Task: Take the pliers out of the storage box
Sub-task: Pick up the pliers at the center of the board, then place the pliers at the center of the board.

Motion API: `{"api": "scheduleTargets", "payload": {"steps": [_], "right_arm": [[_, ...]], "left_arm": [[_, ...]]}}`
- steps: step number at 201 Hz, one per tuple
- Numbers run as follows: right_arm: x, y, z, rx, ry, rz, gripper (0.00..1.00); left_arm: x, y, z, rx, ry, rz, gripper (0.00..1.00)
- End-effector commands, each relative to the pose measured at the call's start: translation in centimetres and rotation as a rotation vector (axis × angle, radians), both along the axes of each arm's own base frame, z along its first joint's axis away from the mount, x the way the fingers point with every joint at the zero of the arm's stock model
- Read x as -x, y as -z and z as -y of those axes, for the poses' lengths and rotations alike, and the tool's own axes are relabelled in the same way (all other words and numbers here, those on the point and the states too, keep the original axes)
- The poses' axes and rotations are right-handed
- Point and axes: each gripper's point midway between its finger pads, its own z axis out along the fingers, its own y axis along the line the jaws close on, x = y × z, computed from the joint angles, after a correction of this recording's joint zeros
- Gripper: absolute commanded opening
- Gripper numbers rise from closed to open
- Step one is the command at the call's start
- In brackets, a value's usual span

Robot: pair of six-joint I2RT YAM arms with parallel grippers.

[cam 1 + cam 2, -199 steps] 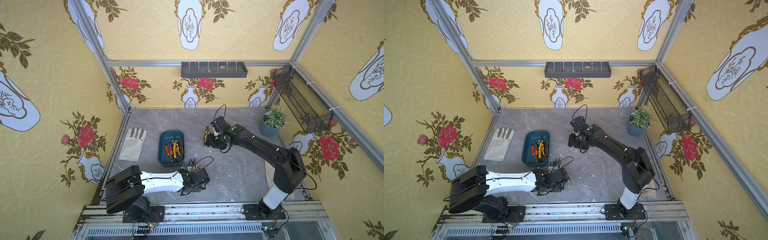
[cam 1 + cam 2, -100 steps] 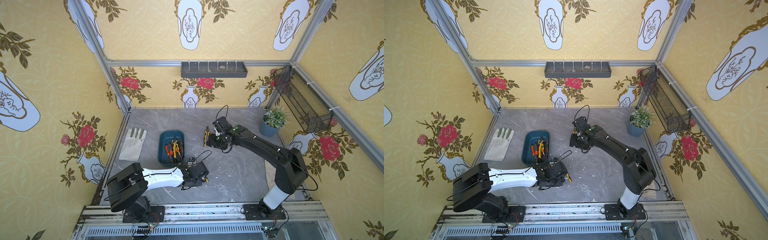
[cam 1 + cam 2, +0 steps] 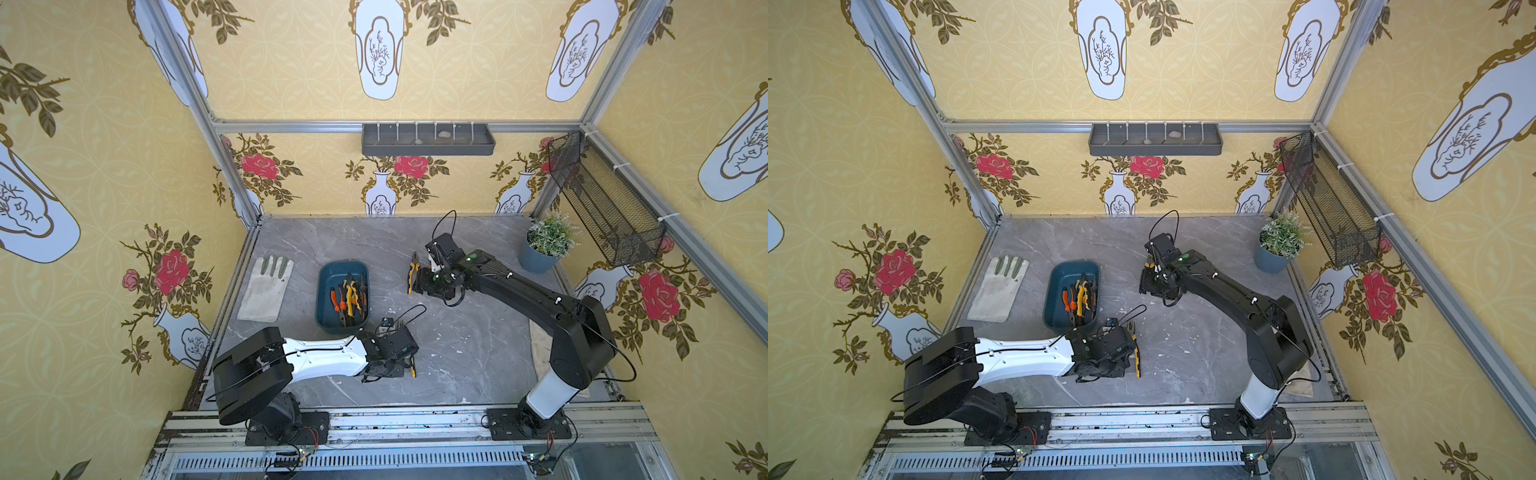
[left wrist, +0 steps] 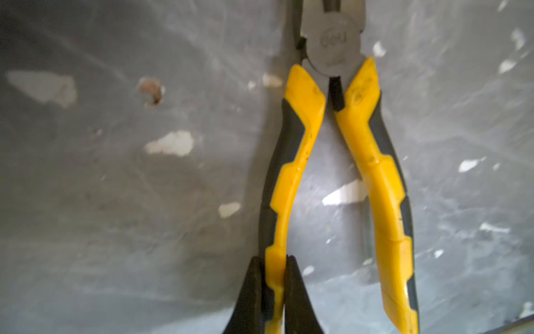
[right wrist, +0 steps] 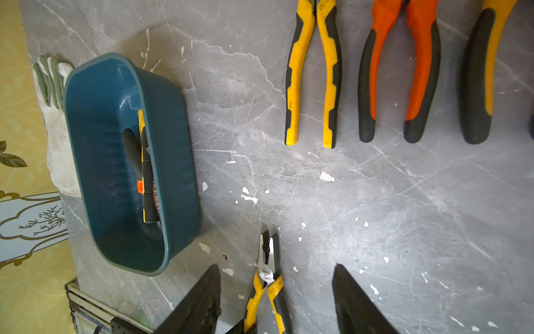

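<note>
The dark teal storage box [image 3: 325, 291] [image 3: 1059, 286] [image 5: 176, 162] stands left of centre with several pliers [image 3: 349, 297] [image 3: 1079, 297] [image 5: 146, 176] in it. My left gripper [image 4: 274, 277] [image 3: 405, 363] is shut on one yellow handle of long-nosed pliers [image 4: 378, 179] [image 3: 1136, 357] [image 5: 264, 284], low over the table near the box's front end. My right gripper [image 5: 276, 267] [image 3: 419, 282] hangs open over bare table. Beside it three pliers lie in a row: yellow [image 5: 313, 72] [image 3: 413, 270], orange [image 5: 401, 72], and another yellow one [image 5: 479, 75].
A white work glove [image 3: 266, 291] lies left of the box. A potted plant [image 3: 542, 249] stands at the back right under a wire basket [image 3: 602, 203]. A grey tray [image 3: 428, 139] hangs on the back wall. The table's front rail [image 3: 374, 419] runs below both arm bases.
My left jaws have closed onto the handle of the yellow pliers. The right arm has shifted only slightly, its jaws still apart.
</note>
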Motion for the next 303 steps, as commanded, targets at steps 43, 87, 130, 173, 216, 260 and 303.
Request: {"api": "scheduleTargets", "payload": {"steps": [43,87,130,173,216,260,303], "right_arm": [[-0.4,-0.6,-0.6,0.02,-0.015,0.034,0.62],[-0.1,-0.5,-2.3,-0.032,-0.039,-0.013,0.63],[1.3,-2.1,-5.8,-0.064,-0.081,-0.013,0.64],[3.0,-3.6,-9.6,-0.111,-0.117,-0.029,0.65],[2.9,-3.0,-10.4,-0.072,-0.071,-0.031,0.66],[3.3,-2.0,-11.3,-0.058,-0.069,-0.042,0.62],[4.6,-2.2,-11.6,-0.04,-0.063,-0.02,0.53]], "left_arm": [[-1.3,-4.5,-4.9,-0.178,0.016,0.208,0.0],[-2.9,-8.9,-6.7,-0.131,0.005,0.425,0.0],[-3.8,-11.5,-6.9,-0.121,0.027,0.589,0.0],[-4.4,-12.2,-6.3,-0.172,0.049,0.672,0.0],[-4.6,-12.8,-6.0,-0.206,0.048,0.71,0.0],[-4.6,-13.1,-5.9,-0.212,0.052,0.72,0.0],[-4.5,-12.9,-6.2,-0.224,0.049,0.715,0.0]]}}
